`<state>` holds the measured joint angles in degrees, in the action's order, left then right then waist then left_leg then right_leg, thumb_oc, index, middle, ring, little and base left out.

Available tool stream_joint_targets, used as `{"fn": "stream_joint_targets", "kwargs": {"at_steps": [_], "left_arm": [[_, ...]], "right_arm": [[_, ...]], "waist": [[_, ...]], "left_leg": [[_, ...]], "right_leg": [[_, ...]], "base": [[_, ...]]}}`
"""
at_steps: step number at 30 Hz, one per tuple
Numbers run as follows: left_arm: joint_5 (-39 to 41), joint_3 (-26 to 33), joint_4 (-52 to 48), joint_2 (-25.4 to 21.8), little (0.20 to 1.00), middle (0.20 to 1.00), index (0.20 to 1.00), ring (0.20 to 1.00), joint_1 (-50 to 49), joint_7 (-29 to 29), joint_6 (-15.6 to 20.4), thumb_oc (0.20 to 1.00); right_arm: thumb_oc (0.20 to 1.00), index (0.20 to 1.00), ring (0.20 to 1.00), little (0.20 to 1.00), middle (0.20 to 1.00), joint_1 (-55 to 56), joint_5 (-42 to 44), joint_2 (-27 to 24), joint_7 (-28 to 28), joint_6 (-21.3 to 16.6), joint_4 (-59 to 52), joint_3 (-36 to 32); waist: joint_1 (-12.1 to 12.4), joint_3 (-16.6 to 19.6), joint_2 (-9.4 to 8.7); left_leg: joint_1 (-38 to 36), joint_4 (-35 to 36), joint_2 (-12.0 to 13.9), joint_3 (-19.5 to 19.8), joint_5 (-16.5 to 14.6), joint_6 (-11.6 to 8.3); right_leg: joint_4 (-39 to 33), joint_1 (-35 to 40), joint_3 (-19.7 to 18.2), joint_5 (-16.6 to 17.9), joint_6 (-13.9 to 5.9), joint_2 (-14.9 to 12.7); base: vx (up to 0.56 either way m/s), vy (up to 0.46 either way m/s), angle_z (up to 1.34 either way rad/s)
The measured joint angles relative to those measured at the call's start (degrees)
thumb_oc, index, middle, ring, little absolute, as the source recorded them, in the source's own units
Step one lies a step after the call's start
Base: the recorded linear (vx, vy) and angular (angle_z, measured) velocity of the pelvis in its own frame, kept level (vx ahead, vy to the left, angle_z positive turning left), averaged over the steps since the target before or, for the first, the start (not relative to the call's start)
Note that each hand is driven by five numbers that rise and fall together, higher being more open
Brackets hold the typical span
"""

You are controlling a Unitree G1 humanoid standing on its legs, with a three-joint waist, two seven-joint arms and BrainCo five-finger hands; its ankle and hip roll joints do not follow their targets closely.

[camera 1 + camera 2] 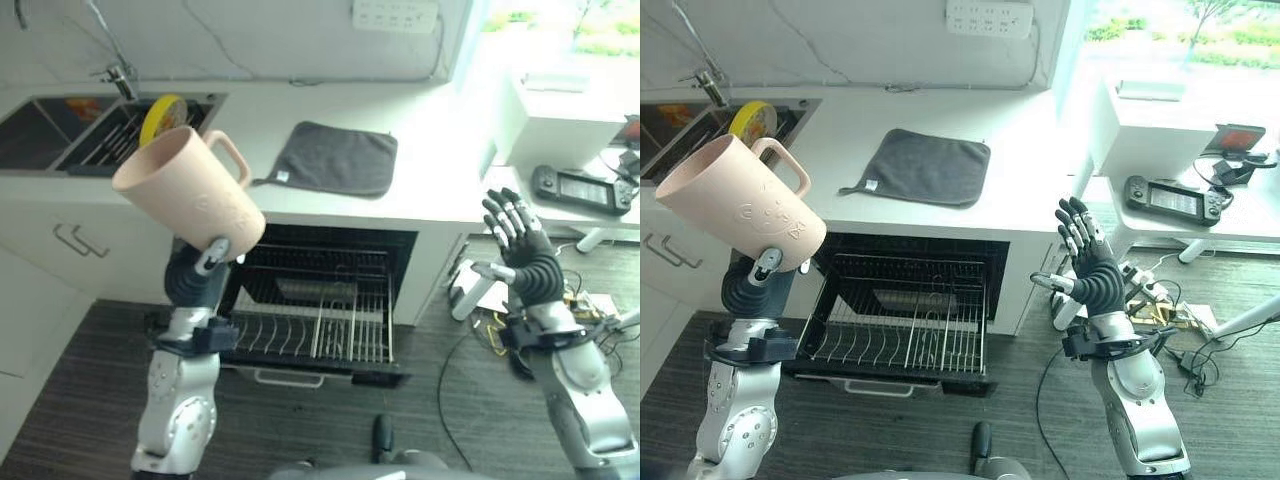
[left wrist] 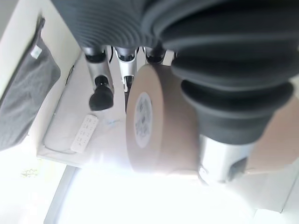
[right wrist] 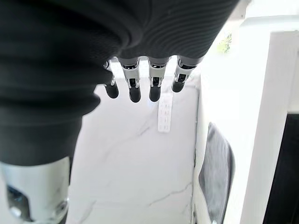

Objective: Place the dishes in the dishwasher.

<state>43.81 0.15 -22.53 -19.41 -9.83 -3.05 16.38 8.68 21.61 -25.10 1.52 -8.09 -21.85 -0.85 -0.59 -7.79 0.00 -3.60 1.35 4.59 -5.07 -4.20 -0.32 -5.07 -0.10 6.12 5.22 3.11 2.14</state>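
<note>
Mug, empty, clamped in left hand; right hand spread.

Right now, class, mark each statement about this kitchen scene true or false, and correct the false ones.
1. The left hand holds a pink mug. True.
2. The right hand grips a plate. False: it is raised, open and holds nothing.
3. The dishwasher rack is pulled out below the counter. True.
4. A grey cloth lies on the counter. True.
5. The yellow plate sits on the cloth. False: it stands in the sink, apart from the cloth.
</note>
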Motion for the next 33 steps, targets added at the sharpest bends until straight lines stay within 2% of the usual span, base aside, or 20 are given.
{"fn": "stream_joint_targets", "kwargs": {"at_steps": [3, 5, 8, 11, 12, 14, 15, 16, 18, 19, 20, 21, 22, 24, 25, 26, 28, 29, 30, 33], "left_arm": [[0.02, 0.03, -0.02, 0.04, 0.2, 0.2, 0.2, 0.2, -0.99, -0.01, 0.07, 0.2], [0.02, 0.02, -0.01, 0.25, 0.2, 0.2, 0.2, 0.2, -1.43, -0.01, 0.05, 0.2], [0.04, 0.05, 0.5, 0.54, 0.2, 0.2, 0.2, 0.2, -2.15, -0.3, 0.11, 0.2], [0.05, 0.24, 0.51, 0.65, 0.2, 0.2, 0.2, 0.2, -3.54, -1.22, 1.4, 0.2], [0.05, 0.23, 0.53, 0.48, 0.2, 0.2, 0.2, 0.2, -3.43, -1.37, 1.53, 0.2], [0.07, 0.04, 0.69, 0.17, 0.2, 0.2, 0.2, 0.2, -2.84, -1.65, 2.21, 0.2], [0.08, -0.08, 0.92, 0.12, 0.2, 0.2, 0.2, 0.2, -2.06, -1.77, 2.66, 0.2], [0.09, -0.34, 2.47, 0.2, 0.2, 0.2, 0.2, 0.2, 0.68, -1.74, 2.99, 0.2], [0.07, -0.69, 2.94, 0.89, 0.2, 0.2, 0.2, 0.2, 2.0, -1.68, 4.04, 0.2], [0.04, -0.89, 2.87, 1.06, 0.2, 0.2, 0.2, 0.2, 2.11, -1.89, 4.08, 0.2], [0.05, -0.89, 2.78, 1.62, 0.2, 0.2, 0.2, 0.2, 2.2, -2.2, 4.28, 0.2], [0.05, -0.75, 3.41, 1.68, 0.2, 0.2, 0.2, 0.2, 2.79, -2.56, 4.52, 0.2], [0.12, -0.55, 4.02, 1.67, 0.2, 0.2, 0.2, 0.2, 3.35, -2.8, 4.53, 0.2], [0.11, -0.17, 4.73, 0.93, 0.2, 0.2, 0.2, 0.2, 3.61, -3.64, 4.41, 0.2], [0.1, -0.14, 4.68, -0.11, 0.2, 0.2, 0.2, 0.2, 3.62, -4.12, 4.4, 0.2], [0.1, -0.08, 4.62, -1.17, 0.2, 0.2, 0.2, 0.2, 3.65, -4.49, 4.4, 0.2], [-0.03, -0.05, 4.54, -3.5, 0.2, 0.2, 0.2, 0.2, 3.59, -4.99, 3.71, 0.2], [-0.12, 0.37, 4.57, -4.18, 0.2, 0.2, 0.2, 0.2, 3.51, -4.97, 3.42, 0.2], [-0.42, 0.5, 4.69, -4.64, 0.2, 0.2, 0.2, 0.2, 3.62, -4.71, 3.23, 0.2], [-5.56, 0.44, 4.64, -5.95, 0.2, 0.2, 0.2, 0.2, 5.35, -3.69, 3.21, 0.2]], "right_arm": [[1.0, 1.0, 1.0, 1.0, 1.0, 3.13, 1.12, 0.14, 0.7, 0.17, -0.13, -0.84], [1.0, 1.0, 1.0, 1.0, 1.0, 3.47, 1.55, 0.19, 1.18, 0.19, -0.11, -1.29], [1.0, 1.0, 1.0, 1.0, 1.0, 3.32, 2.04, 0.08, 2.02, 0.13, -0.12, -1.45], [1.0, 1.0, 1.0, 1.0, 1.0, 1.38, 2.01, -0.17, 1.96, 0.07, -0.1, -1.56], [1.0, 1.0, 1.0, 1.0, 1.0, 0.66, 2.01, -0.17, 1.93, 0.08, -0.14, -1.6], [1.0, 1.0, 1.0, 1.0, 1.0, -0.32, 2.04, -0.1, 1.92, 0.03, -0.26, -2.4], [1.0, 1.0, 1.0, 1.0, 1.0, -0.36, 2.04, -0.1, 1.94, 0.01, -0.21, -2.82], [1.0, 1.0, 1.0, 1.0, 1.0, -0.05, 2.05, -0.23, 1.89, 0.03, -0.02, -4.11], [1.0, 1.0, 1.0, 1.0, 1.0, -0.81, 2.21, -1.77, 1.91, 0.02, -0.03, -4.81], [1.0, 1.0, 1.0, 1.0, 1.0, -0.78, 2.23, -3.49, 1.96, 0.0, -0.13, -5.18], [1.0, 1.0, 1.0, 1.0, 1.0, -0.78, 2.24, -4.52, 2.02, -0.01, -0.37, -6.4], [1.0, 1.0, 1.0, 1.0, 1.0, -0.41, 2.25, -3.32, 1.82, -0.02, -0.34, -7.41], [1.0, 1.0, 1.0, 1.0, 1.0, 0.77, 2.25, -0.9, 1.57, 0.15, -0.87, -7.3], [1.0, 1.0, 1.0, 1.0, 1.0, 2.75, 2.21, 1.92, 1.67, 0.16, -1.36, -6.44], [1.0, 1.0, 1.0, 1.0, 1.0, 3.83, 2.2, 3.35, 1.6, 0.15, -1.38, -6.36], [1.0, 1.0, 1.0, 1.0, 1.0, 4.34, 2.2, 4.46, 1.53, 0.14, -1.4, -6.24], [1.0, 1.0, 1.0, 1.0, 1.0, 5.44, 2.2, 6.92, 1.92, 0.0, -1.4, -5.62], [1.0, 1.0, 1.0, 1.0, 1.0, 4.77, 2.21, 7.38, 2.17, 0.01, -1.4, -4.67], [1.0, 1.0, 1.0, 1.0, 1.0, 4.36, 2.21, 7.36, 2.71, 0.03, -1.43, -4.12], [1.0, 1.0, 1.0, 1.0, 1.0, 0.99, 2.21, 7.06, 2.05, 0.14, -0.97, -2.0]], "waist": [[-1.25, 0.15, 1.21], [-1.33, 0.11, 2.13], [-0.17, -0.63, 1.11], [-0.33, -1.01, 1.5], [-0.54, -1.16, 1.27], [-2.09, -1.31, 1.12], [-2.5, -1.4, 1.22], [-2.77, -1.49, 1.31], [-3.56, -1.38, 1.79], [-4.33, -1.31, 2.93], [-4.68, -1.27, 5.65], [-5.4, -1.25, 6.63], [-5.31, -1.59, 4.37], [-5.19, -1.7, 0.21], [-4.87, -1.46, -1.61], [-4.49, -1.46, -2.91], [-3.17, -1.42, -5.46], [-2.7, -1.39, -6.02], [-2.64, -1.24, -6.47], [-2.15, -1.22, -6.5]], "left_leg": [[1.79, -1.11, 0.86, -0.24, 0.6, -0.1], [2.72, -2.18, 1.03, -0.18, 1.66, -1.62], [6.81, -11.32, -1.26, -0.04, 2.8, -2.81], [6.27, -10.98, -1.83, -0.52, 2.97, -2.07], [5.38, -9.0, -1.06, -1.3, 2.64, -2.11], [1.99, 0.91, 4.38, -5.11, 3.6, -3.86], [1.36, 3.94, 7.99, -5.43, 4.19, -4.83], [1.68, 3.93, 11.44, -6.32, 5.28, -6.51], [1.62, 3.95, 10.21, -4.82, 5.43, -6.4], [1.39, 3.92, 9.41, -4.88, 5.87, -5.83], [1.33, 3.65, 9.18, -4.84, 7.71, -4.7], [1.22, 3.71, 8.23, -5.67, 6.92, -9.06], [1.55, 4.07, 4.42, -5.68, 6.19, -6.23], [1.45, 3.97, -1.0, -5.43, 5.63, -3.4], [1.45, 3.71, -2.79, -5.08, 5.84, -2.7], [1.43, 3.7, -3.64, -4.94, 5.9, -2.05], [1.45, 3.67, -4.46, -5.34, 5.65, -1.43], [1.4, 3.67, -4.21, -6.0, 5.54, -1.25], [1.22, 3.66, -4.15, -6.42, 5.47, -1.15], [0.76, 3.67, -3.2, -6.41, 5.35, -0.99]], "right_leg": [[1.01, -1.72, 0.79, -1.37, 0.46, 0.41], [1.71, -2.28, 0.95, -1.64, -0.32, 0.42], [3.23, -1.99, 1.33, -3.34, -1.0, -2.51], [3.08, -0.69, 2.0, -3.23, -0.47, -4.55], [3.05, -0.58, 2.09, -3.19, -0.52, -5.19], [2.95, -0.14, 2.88, -3.39, -1.14, -6.05], [2.66, -0.18, 2.7, -3.06, -1.85, -6.29], [2.02, -0.19, 2.62, -2.41, -3.42, -7.41], [1.14, -0.28, 1.99, -1.27, -6.25, -9.75], [0.42, -0.09, 1.64, -0.64, -8.02, -10.17], [0.06, 0.02, 1.56, -0.14, -9.48, -9.55], [0.26, -0.13, 1.64, 0.12, -11.37, -10.56], [0.58, -0.35, 2.03, 0.28, -11.86, -14.05], [0.99, -0.29, 1.84, 0.62, -12.77, -19.61], [1.54, -0.22, 2.49, 0.67, -12.69, -21.23], [2.4, -0.36, 2.64, 0.67, -12.69, -21.85], [4.28, -2.2, 5.49, 2.39, -12.93, -22.53], [5.05, -2.57, 6.58, 3.17, -13.61, -22.5], [5.23, -2.74, 7.5, 3.74, -13.18, -22.26], [3.3, -1.38, 7.23, 4.17, -13.1, -21.01]], "base": [[0.02, -0.11, 0.06], [-0.03, -0.084, 0.13], [-0.04, 0.034, 0.18], [-0.03, 0.239, 0.15], [-0.04, 0.363, 0.17], [-0.05, 0.327, 0.19], [-0.11, 0.6, 0.09], [-0.1, 0.518, -0.03], [-0.08, 0.427, -0.15], [-0.06, 0.511, -0.18], [-0.03, 0.544, -0.04], [-0.01, 0.544, 0.08], [0.0, 0.389, 0.23], [-0.01, 0.314, 0.25], [-0.04, 0.274, 0.23], [-0.09, 0.271, 0.17], [-0.09, 0.167, -0.07], [-0.08, 0.062, -0.22], [-0.1, 0.018, -0.28], [-0.1, -0.086, -0.06]]}}
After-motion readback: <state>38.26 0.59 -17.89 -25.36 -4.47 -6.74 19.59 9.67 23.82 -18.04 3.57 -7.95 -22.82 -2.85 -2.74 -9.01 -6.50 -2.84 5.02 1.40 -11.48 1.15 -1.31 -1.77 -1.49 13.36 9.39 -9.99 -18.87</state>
